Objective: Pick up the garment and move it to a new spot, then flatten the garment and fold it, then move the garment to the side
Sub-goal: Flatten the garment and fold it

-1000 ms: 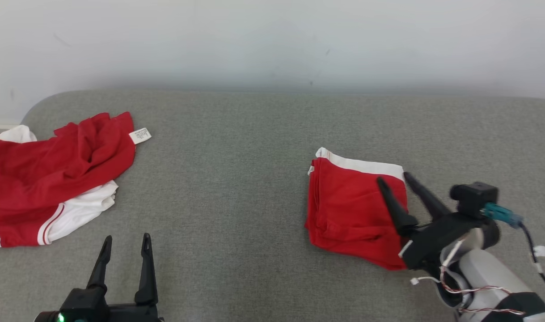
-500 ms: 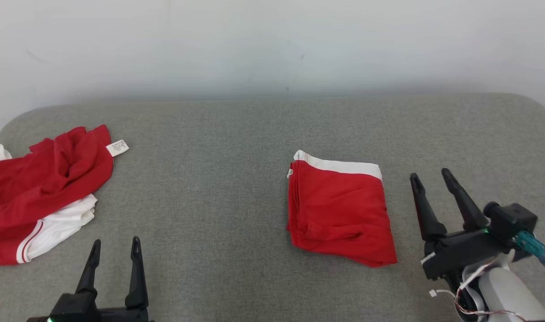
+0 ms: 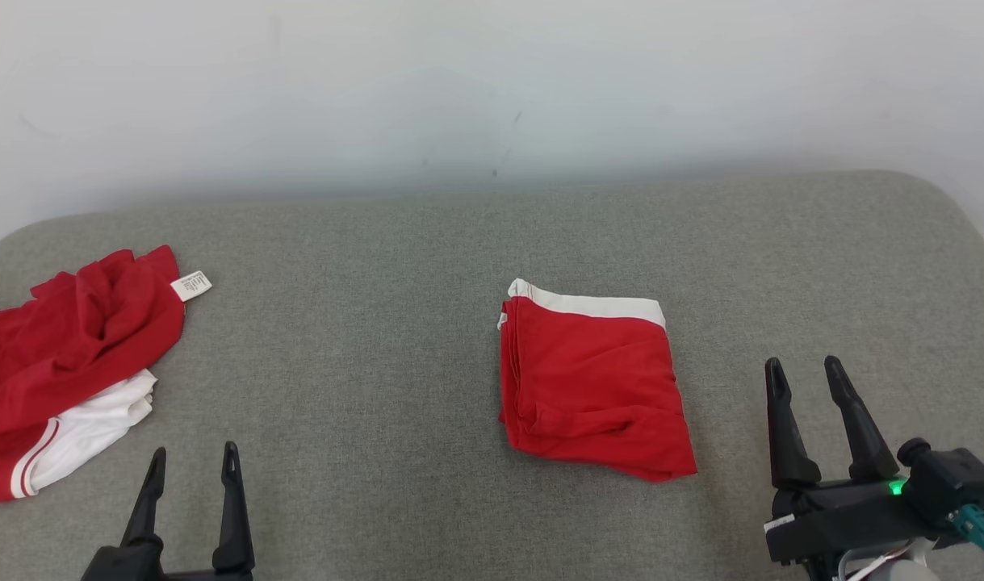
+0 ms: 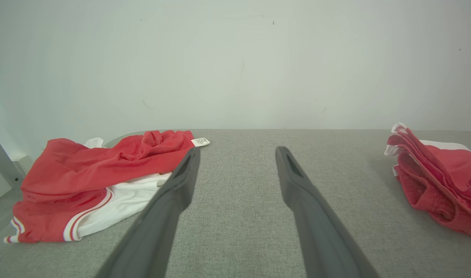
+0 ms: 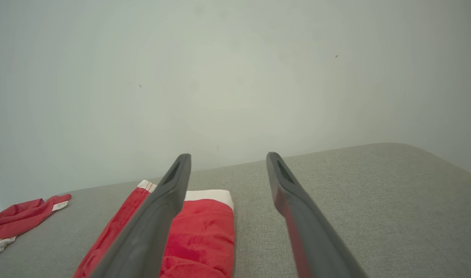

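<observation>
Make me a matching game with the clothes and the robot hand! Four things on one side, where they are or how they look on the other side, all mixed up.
Things:
1. folded garment
2. crumpled garment
3. label
4. right gripper

Clues:
A. in a heap at the far left
B. open and empty, lower right of the head view
C. neat, in the middle, white band along its far edge
D. small and white, poking out of the heap

Pairs: 1-C, 2-A, 3-D, 4-B

White tag (image 3: 191, 286) on crumpled red garment (image 3: 72, 347), print too small to read
</observation>
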Tool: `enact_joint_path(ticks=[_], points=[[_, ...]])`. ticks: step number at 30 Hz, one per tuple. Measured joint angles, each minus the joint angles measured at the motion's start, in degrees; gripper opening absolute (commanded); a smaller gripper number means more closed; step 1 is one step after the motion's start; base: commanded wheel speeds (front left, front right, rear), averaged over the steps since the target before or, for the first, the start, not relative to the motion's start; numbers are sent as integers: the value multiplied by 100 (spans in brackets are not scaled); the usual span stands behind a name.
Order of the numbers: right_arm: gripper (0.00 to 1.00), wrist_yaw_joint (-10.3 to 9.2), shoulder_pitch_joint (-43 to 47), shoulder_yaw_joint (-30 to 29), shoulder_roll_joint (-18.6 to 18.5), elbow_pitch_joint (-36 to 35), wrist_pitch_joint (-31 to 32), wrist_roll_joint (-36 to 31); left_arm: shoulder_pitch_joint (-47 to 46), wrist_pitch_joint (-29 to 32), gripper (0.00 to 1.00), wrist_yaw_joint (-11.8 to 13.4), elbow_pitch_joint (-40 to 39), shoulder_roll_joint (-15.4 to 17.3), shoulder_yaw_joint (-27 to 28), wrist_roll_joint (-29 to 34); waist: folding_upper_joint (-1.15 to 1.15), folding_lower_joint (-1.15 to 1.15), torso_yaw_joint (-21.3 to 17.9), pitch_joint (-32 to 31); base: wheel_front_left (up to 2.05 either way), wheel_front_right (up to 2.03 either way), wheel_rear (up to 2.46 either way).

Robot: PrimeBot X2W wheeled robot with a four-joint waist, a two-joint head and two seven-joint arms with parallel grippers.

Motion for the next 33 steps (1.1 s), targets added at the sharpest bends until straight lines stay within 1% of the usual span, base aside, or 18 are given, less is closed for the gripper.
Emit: enact_joint_path(ticks=[6,14,21,25,33], points=[[100,0,216,-130,216,-122,0,-333,28,0,100,1,2,-1,-29,130,0,0,18,-37,0,0,0],[100,0,408,-188,398,-134,0,-726,83,0,100,25,10,0,-80,191,0,0,88,-89,0,0,0],[100,0,538,-235,530,-67,0,-827,172,0,100,53,21,1,-76,235,0,0,135,-147,0,0,0],[100,0,574,-159,558,-18,0,-904,204,0,100,119,9,12,-51,278,0,0,153,-173,0,0,0],[100,0,573,-108,591,34,0,-932,271,0,100,121,-54,40,-47,291,0,0,188,-199,0,0,0]])
